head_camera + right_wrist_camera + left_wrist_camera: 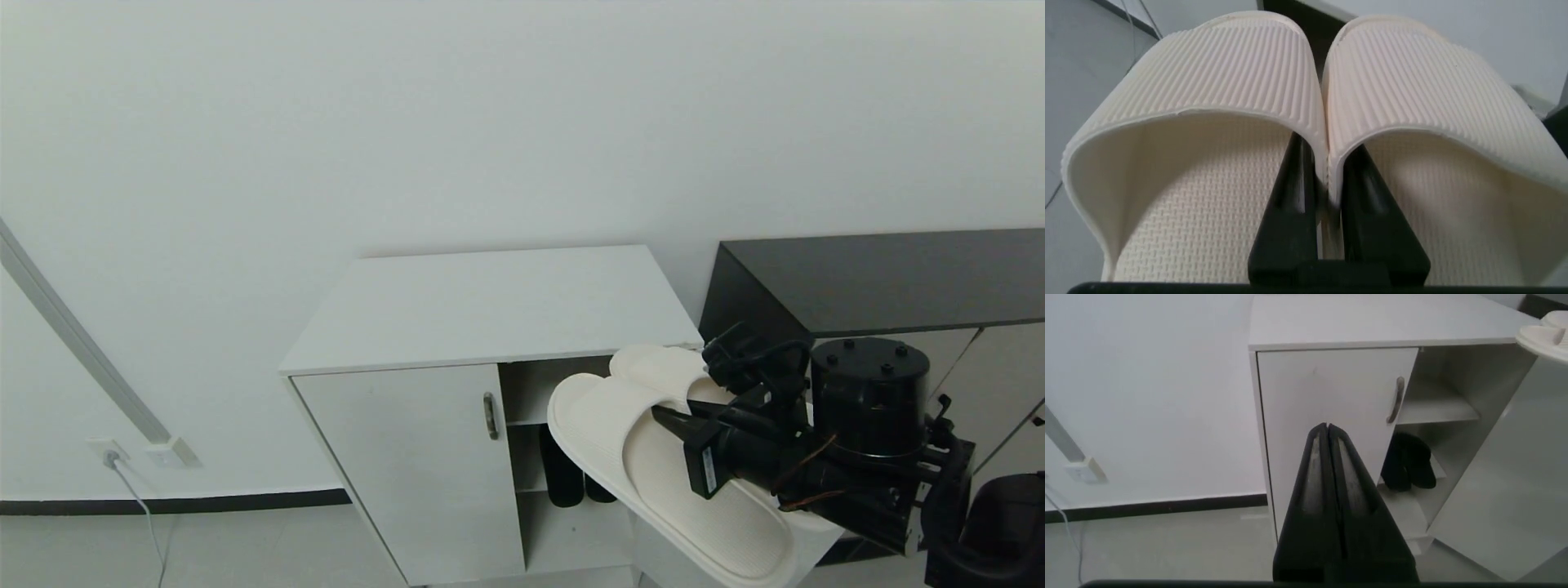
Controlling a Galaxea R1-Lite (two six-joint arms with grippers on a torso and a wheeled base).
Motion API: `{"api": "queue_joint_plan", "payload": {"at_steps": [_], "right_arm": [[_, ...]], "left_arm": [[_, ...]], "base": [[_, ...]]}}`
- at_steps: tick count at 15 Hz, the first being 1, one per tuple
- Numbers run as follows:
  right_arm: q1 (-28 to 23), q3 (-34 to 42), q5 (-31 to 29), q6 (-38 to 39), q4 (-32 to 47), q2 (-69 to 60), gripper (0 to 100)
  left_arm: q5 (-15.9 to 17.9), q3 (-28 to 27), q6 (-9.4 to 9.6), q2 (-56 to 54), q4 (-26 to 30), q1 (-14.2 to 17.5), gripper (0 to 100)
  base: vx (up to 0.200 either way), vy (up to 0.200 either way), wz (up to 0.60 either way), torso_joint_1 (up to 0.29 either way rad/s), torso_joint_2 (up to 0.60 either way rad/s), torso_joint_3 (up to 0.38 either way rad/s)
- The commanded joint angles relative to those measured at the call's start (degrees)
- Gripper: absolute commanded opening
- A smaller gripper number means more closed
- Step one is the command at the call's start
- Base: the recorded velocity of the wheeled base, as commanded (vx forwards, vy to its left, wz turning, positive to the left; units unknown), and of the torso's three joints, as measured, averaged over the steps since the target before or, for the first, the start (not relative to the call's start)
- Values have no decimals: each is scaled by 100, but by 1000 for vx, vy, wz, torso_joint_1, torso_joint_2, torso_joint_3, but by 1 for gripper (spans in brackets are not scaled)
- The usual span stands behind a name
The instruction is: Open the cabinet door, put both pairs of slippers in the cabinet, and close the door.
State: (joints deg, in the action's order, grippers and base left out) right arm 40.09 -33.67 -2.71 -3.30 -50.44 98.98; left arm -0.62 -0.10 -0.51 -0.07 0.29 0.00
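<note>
Cream slippers (604, 425) held before open white cabinet (490, 302); black pair (562, 478) inside.

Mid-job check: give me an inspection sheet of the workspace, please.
Surface: white cabinet against the wall, left door shut, right door open.
Job's things: cream slippers held in front of the opening; dark pair standing on a shelf inside.
Clutter: nothing seen.
Grippers: right hand shut on the cream slippers' adjoining inner edges; left hand shut, empty.
Cables: grey cable hanging from a wall socket, left of the cabinet.
Surroundings: black cabinet on the right; plain pale wall.
</note>
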Motion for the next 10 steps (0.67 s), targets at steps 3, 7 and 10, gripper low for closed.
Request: {"api": "queue_joint_plan", "payload": {"at_steps": [3, 7, 10], "right_arm": [[16, 71, -28, -12, -62, 17, 0], [7, 98, -46, -4, -80, 25, 0], [-19, 168, -46, -4, -80, -1, 0]], "left_arm": [[1, 1, -2, 7, -3, 0, 0], [1, 1, -2, 7, 6, 0, 0], [1, 1, 7, 7, -3, 0, 0]], "base": [[0, 0, 0, -177, 398, 222], [0, 0, 0, -218, 526, 297], [0, 0, 0, -219, 544, 326]]}}
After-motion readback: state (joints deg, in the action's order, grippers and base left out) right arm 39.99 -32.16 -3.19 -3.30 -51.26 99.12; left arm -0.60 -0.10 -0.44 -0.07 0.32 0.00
